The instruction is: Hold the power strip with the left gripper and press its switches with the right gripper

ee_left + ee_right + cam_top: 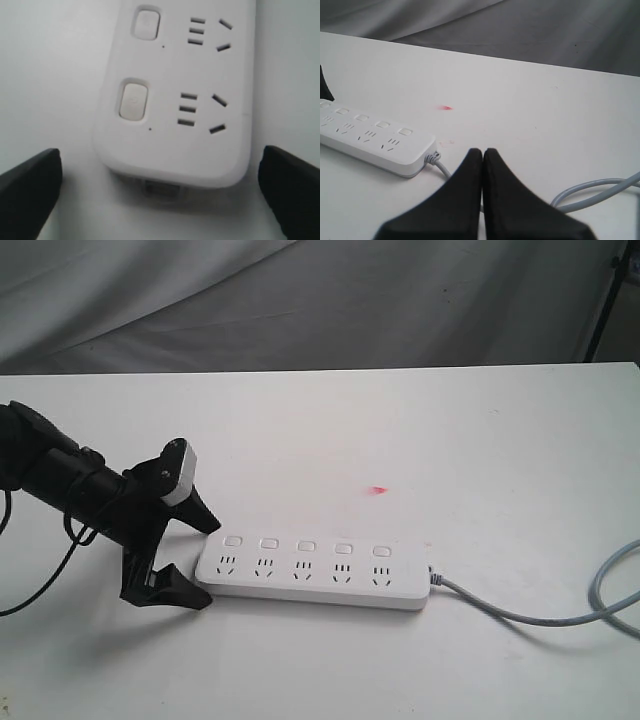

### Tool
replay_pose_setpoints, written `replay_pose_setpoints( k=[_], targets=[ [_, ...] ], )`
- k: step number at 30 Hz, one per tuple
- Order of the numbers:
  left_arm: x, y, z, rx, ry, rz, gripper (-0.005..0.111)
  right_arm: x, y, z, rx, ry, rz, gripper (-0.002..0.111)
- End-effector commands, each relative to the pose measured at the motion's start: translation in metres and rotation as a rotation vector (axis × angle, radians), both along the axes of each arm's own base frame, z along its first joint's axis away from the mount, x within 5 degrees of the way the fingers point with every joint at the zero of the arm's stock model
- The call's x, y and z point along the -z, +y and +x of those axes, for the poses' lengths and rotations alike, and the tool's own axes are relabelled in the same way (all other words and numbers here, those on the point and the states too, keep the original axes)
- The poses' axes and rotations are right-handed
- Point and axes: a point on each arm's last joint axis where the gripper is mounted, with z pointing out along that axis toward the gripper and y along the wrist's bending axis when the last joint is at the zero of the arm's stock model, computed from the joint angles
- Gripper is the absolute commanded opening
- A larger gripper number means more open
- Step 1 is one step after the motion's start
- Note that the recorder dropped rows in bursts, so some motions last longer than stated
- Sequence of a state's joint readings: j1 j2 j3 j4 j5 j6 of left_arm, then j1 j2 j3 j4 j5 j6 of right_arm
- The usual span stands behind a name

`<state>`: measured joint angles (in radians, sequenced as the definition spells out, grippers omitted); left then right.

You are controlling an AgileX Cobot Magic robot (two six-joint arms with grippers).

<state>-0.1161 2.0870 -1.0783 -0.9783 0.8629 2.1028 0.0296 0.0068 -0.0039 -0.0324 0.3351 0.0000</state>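
Your power strip (312,575) lies flat on the white table (450,440), near the front edge and a little left of the middle, its length running along that edge. Its five switches (306,545) sit in a row on the far side, one behind each socket. The grey cable (540,618) leaves the right end and curves off toward the right edge. Your left gripper (211,564) is spread wide at the strip's left end, one finger on each side; the wrist view shows table between each finger and the plastic, so nothing is gripped. Your right gripper (483,155) has its fingers pressed together on nothing, off the cable end of the strip and apart from it. A small red mark (379,490) lies on the table behind the strip. A creased grey cloth (300,300) hangs beyond the far edge.
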Motion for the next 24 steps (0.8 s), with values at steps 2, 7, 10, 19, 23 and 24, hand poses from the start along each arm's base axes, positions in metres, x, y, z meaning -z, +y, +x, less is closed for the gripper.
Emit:
replay_pose_setpoints(
  k=[2,7,10,19,23,24],
  targets=[
    [-0.029,-0.004,0.001,-0.033,-0.058,-0.042,0.104,0.001,-0.001,0.000,0.010,-0.004,0.000,0.000],
    [-0.066,-0.007,-0.002,-0.034,-0.130,-0.098,0.083,0.001,-0.001,0.000,0.010,-0.004,0.000,0.000],
    [-0.090,-0.007,-0.007,-0.047,-0.173,-0.115,0.058,0.001,-0.001,0.000,0.010,-0.004,0.000,0.000],
    [-0.163,-0.004,-0.028,-0.130,-0.295,-0.166,0.000,0.001,-0.001,0.000,0.010,-0.004,0.000,0.000],
    [-0.193,-0.003,-0.041,-0.232,-0.285,-0.221,0.000,0.001,-0.001,0.000,0.010,-0.004,0.000,0.000],
    [-0.200,-0.003,-0.045,-0.240,-0.296,-0.229,0.000,0.001,-0.001,0.000,0.010,-0.004,0.000,0.000]
  ],
)
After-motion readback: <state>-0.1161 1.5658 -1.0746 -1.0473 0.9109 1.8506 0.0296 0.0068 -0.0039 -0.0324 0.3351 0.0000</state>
